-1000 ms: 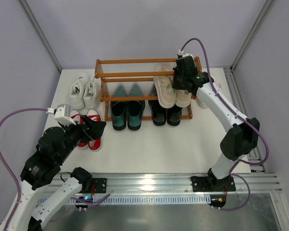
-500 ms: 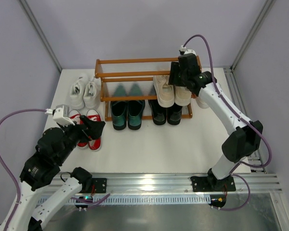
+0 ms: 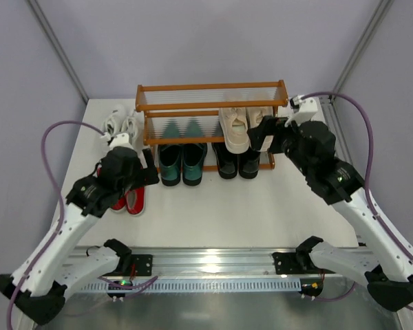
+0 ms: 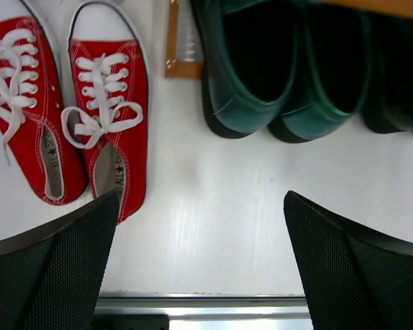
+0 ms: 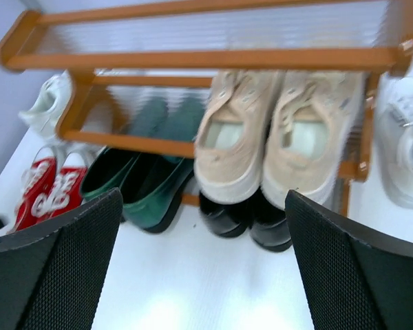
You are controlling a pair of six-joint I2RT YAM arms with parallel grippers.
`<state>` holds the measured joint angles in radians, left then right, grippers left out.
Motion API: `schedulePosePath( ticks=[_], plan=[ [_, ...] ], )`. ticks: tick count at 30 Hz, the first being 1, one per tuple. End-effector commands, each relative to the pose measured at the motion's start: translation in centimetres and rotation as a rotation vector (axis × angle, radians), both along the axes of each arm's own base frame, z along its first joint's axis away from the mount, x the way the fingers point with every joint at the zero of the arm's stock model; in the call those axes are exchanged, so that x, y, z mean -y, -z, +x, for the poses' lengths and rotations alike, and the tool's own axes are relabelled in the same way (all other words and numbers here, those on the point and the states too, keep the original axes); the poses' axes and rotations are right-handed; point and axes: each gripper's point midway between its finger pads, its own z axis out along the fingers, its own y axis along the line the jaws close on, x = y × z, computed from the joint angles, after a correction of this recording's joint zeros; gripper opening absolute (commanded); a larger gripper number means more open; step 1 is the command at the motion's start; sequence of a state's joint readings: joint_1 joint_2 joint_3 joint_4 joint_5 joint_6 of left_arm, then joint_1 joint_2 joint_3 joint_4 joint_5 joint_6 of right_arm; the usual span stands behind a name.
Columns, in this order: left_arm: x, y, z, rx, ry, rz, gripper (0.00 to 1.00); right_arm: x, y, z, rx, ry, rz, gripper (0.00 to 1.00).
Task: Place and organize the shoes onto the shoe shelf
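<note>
Right arm first: a second ago its hand was closed at the beige sneakers (image 5: 237, 158) on the shoe shelf (image 5: 193, 60); it has since let go and drawn back toward the right edge of the surface (image 3: 220, 206). The left arm has swung forward over the red pair.

Standing at the middle of the far edge, the shelf carries three pairs. The beige sneakers sit side by side on the right half of the middle tier, their near ends overhanging the front rail. Under them, on the right half of the bottom tier, are the black loafers (image 5: 244, 216). The dark green loafers (image 4: 261, 75) fill the left half of that tier, just beside the black ones. The top tier holds no shoes.

On the surface, the red sneakers (image 4: 110, 117) lie side by side near the left edge, white toe caps toward the far edge, just off the shelf's left front post. One white pair (image 3: 120, 127) stands in the far left corner, beside the shelf's left end. Another white sneaker (image 5: 403, 151) shows just past the shelf's right end.

Facing the shelf front, the right hand (image 5: 203, 194) has its fingers spread wide with nothing between them. The left hand (image 4: 201, 196) hovers near the heels of the red sneakers, likewise fully spread and holding nothing.
</note>
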<state>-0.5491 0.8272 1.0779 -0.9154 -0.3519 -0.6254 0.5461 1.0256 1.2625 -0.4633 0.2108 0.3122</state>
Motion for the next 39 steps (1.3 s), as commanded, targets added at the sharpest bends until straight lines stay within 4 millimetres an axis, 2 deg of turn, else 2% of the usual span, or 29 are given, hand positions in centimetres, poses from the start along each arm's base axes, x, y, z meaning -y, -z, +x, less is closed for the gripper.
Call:
schedulePosePath(
  ticks=[1, 2, 3, 4, 5, 6, 7, 8, 10, 12, 13, 17, 23, 24, 30, 34, 37, 38, 39],
  plan=[
    [-1.6, 3.8, 0.8, -0.162, -0.039, 0.195, 1.00, -2.8, 3.1, -3.4, -0.022, -0.108, -0.035, 1.00],
    [-2.3, 4.5, 1.3, -0.192, -0.057, 0.226, 1.00, -3.7, 3.8, -4.5, -0.027, -0.141, -0.038, 1.00],
    [-2.5, 5.2, 1.7, -0.230, -0.060, 0.233, 1.00, -5.3, 4.1, -6.7, -0.024, -0.206, -0.030, 1.00],
    [-2.9, 6.4, 2.0, -0.300, -0.066, 0.245, 1.00, -6.0, 6.0, -7.6, -0.053, -0.231, -0.049, 1.00],
    [-4.6, 6.8, 2.5, -0.333, -0.109, 0.250, 1.00, -6.5, 6.8, -8.4, -0.076, -0.245, -0.037, 1.00],
    [-5.2, 7.2, 2.8, -0.358, -0.115, 0.237, 1.00, -7.4, 7.4, -9.9, -0.083, -0.284, -0.028, 1.00],
    [-6.2, 7.4, 3.1, -0.371, -0.138, 0.234, 1.00, -7.7, 9.4, -10.6, -0.115, -0.303, -0.042, 1.00],
    [-8.1, 7.8, 3.2, -0.400, -0.212, 0.228, 1.00, -8.2, 9.9, -11.3, -0.130, -0.320, -0.015, 1.00],
    [-8.5, 8.5, 3.4, -0.411, -0.207, 0.220, 1.00, -8.5, 12.0, -12.7, -0.163, -0.353, -0.008, 1.00],
    [-10.4, 9.7, 3.5, -0.445, -0.258, 0.258, 1.00, -8.8, 12.8, -13.5, -0.182, -0.374, 0.027, 1.00],
    [-10.5, 10.1, 3.5, -0.465, -0.258, 0.255, 1.00, -8.9, 13.4, -14.1, -0.192, -0.399, 0.032, 1.00],
    [-9.9, 12.2, 3.9, -0.533, -0.194, 0.257, 1.00, -8.5, 13.6, -14.9, -0.190, -0.423, 0.028, 1.00],
    [-9.8, 14.6, 4.6, -0.619, -0.151, 0.273, 1.00, -7.6, 13.1, -15.1, -0.161, -0.426, 0.019, 1.00],
    [-9.8, 15.6, 4.6, -0.657, -0.141, 0.279, 1.00, -7.5, 12.8, -15.2, -0.154, -0.425, 0.028, 1.00],
    [-9.2, 18.2, 4.8, -0.751, -0.092, 0.264, 0.98, -7.2, 14.0, -15.4, -0.167, -0.420, 0.035, 1.00],
    [-8.7, 20.0, 4.0, -0.831, -0.072, 0.219, 0.79, -6.9, 14.7, -15.5, -0.174, -0.413, 0.037, 1.00],
    [-8.2, 20.6, 3.2, -0.860, -0.065, 0.190, 0.50, -6.5, 14.9, -15.5, -0.174, -0.405, 0.037, 1.00],
    [-8.2, 20.7, 3.0, -0.868, -0.066, 0.185, 0.29, -6.4, 15.0, -15.5, -0.176, -0.401, 0.034, 1.00],
    [-8.0, 20.7, 2.9, -0.873, -0.071, 0.173, 0.18, -6.3, 14.9, -15.5, -0.172, -0.400, 0.036, 1.00]
  ],
)
